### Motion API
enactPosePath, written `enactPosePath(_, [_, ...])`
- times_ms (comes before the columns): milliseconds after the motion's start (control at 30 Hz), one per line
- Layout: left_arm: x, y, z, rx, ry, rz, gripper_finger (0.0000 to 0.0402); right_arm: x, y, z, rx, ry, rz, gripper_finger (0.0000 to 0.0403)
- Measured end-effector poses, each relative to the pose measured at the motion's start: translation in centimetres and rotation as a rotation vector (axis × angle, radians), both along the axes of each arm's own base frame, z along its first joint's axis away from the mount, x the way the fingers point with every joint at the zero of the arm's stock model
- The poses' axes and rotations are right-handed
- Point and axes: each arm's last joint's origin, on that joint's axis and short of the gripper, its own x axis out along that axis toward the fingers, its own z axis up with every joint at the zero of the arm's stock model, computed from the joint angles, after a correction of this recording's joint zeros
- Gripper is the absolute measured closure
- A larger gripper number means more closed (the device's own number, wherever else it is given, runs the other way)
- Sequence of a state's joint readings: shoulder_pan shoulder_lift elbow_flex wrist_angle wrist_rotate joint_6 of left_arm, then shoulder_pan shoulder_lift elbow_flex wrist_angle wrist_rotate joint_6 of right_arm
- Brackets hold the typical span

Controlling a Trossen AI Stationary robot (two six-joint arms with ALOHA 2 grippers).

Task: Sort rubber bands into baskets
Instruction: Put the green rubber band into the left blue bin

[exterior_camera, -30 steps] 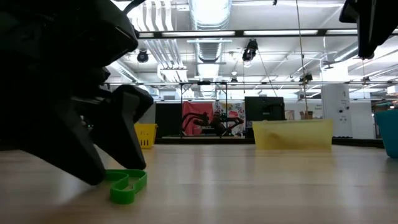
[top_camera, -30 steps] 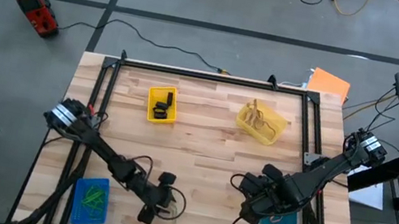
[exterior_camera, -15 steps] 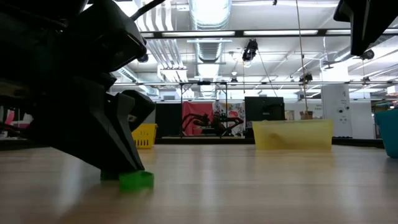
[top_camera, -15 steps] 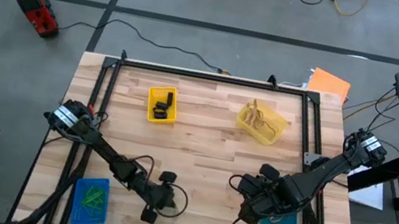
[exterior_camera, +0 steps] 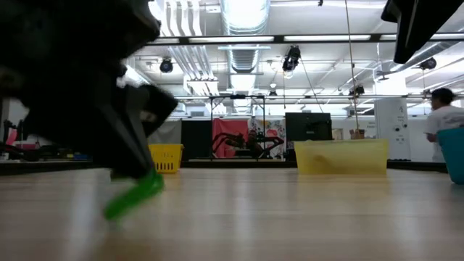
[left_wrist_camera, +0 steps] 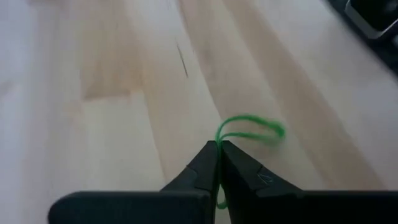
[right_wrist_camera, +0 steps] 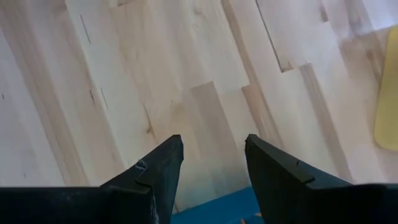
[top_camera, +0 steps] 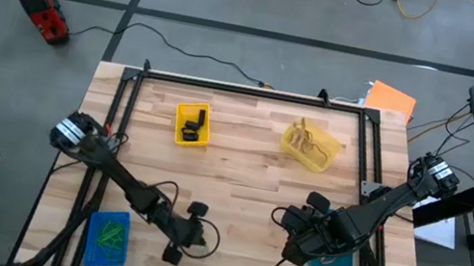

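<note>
Between your left gripper's [left_wrist_camera: 217, 155] clenched fingertips a green rubber band [left_wrist_camera: 249, 127] is pinched, its loop hanging free just beyond them over the wooden table [top_camera: 240, 173]. Your right gripper [right_wrist_camera: 211, 165] hovers, fingers spread, beside the teal-blue basket [top_camera: 336, 262].

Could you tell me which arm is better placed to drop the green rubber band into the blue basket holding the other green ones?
The left. Its gripper is shut on the green rubber band, close to the blue basket. The right gripper is open and empty, across the table.
</note>
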State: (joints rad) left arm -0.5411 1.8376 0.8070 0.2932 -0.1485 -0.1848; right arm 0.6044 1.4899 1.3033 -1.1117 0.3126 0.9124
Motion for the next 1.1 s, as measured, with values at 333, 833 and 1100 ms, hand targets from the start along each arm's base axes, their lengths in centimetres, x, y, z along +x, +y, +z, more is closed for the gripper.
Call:
enactPosePath(333, [-2.9, 0.0, 6.7, -0.021, -0.055, -0.048, 0.0401, 0.1, 0.0, 0.0, -0.026, -0.016, 0.01, 0.0232])
enactPosePath(833, [-13.8, -1.2, 14.9, 0.03, 0.435, 0.004, 0.0402, 1.0, 0.4, 0.3, -0.047, -0.122, 0.075, 0.0236])
enactPosePath(1100, [-16.8, -2.3, 13.2, -0.039, 0.596, 0.063, 0.0402, 1.4, 0.6, 0.5, -0.061, -0.166, 0.118, 0.0234])
